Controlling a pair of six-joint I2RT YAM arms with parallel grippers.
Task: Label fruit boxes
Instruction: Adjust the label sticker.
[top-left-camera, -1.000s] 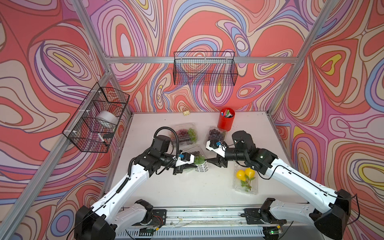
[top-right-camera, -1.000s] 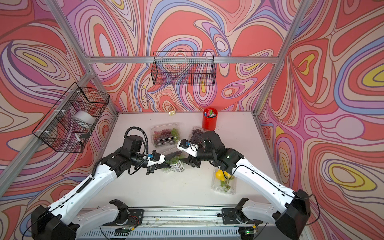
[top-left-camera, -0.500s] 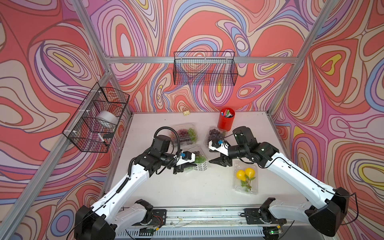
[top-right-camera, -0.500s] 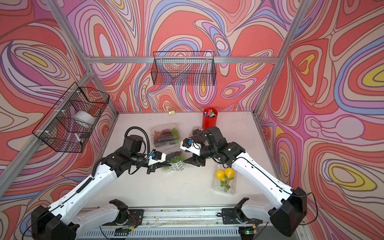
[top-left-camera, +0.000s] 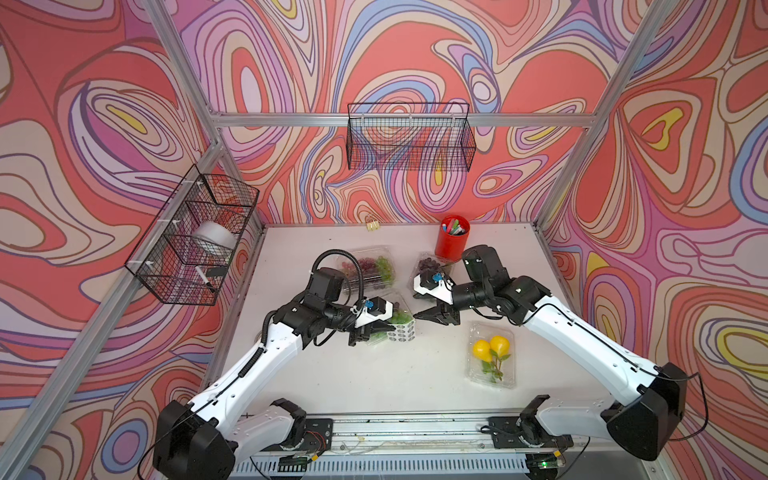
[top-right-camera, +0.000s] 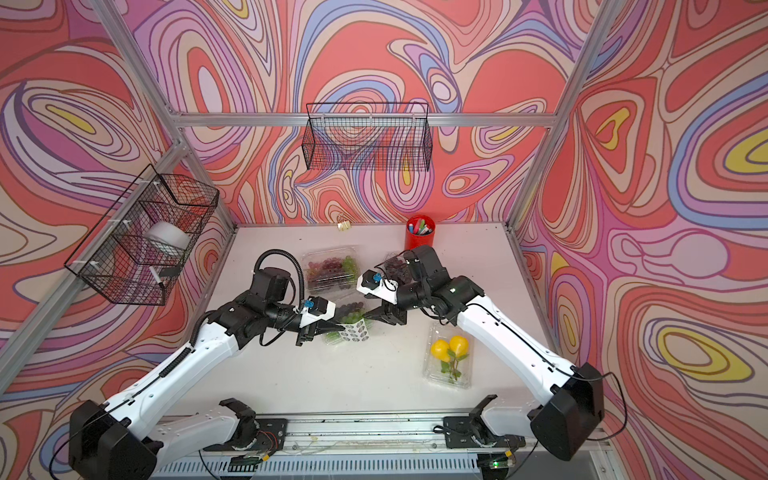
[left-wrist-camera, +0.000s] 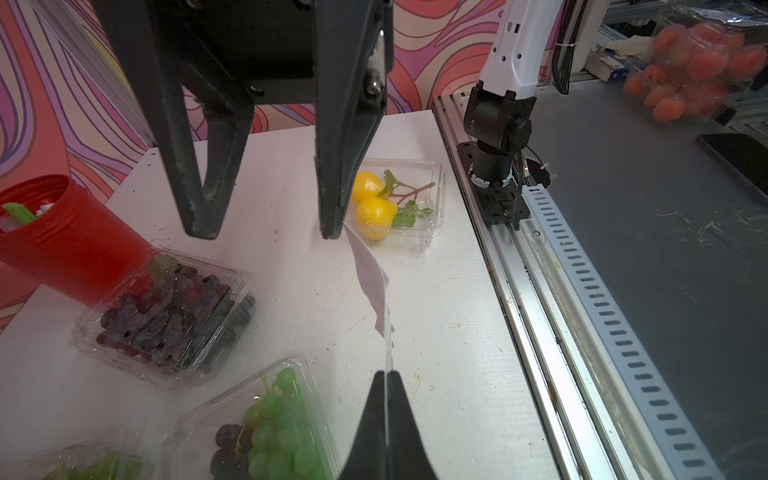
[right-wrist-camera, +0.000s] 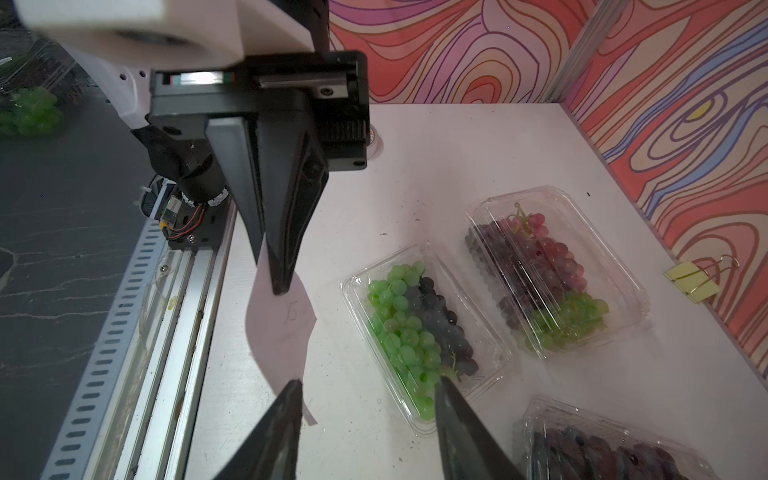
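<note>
The left jaws are pressed together on one edge of the sticker sheet (left-wrist-camera: 370, 274), holding it up off the bench (top-left-camera: 374, 374). The right jaws stand apart, and one finger (left-wrist-camera: 340, 145) sits at the sheet's far end. Whether it touches the sheet cannot be told.

The green-grape box (top-left-camera: 400, 316) lies on the bench directly under the sheet, between the two pairs of jaws. The mixed-grape box (top-left-camera: 370, 270) lies further back, behind the left arm (top-left-camera: 282, 345). The purple-grape box (top-left-camera: 428, 266) sits behind the right jaws, just beside the red pen cup (top-left-camera: 453, 239). The yellow-fruit box (top-left-camera: 492, 357) lies toward the front, near the right arm (top-left-camera: 573, 332) and apart from both pairs of jaws.
</note>
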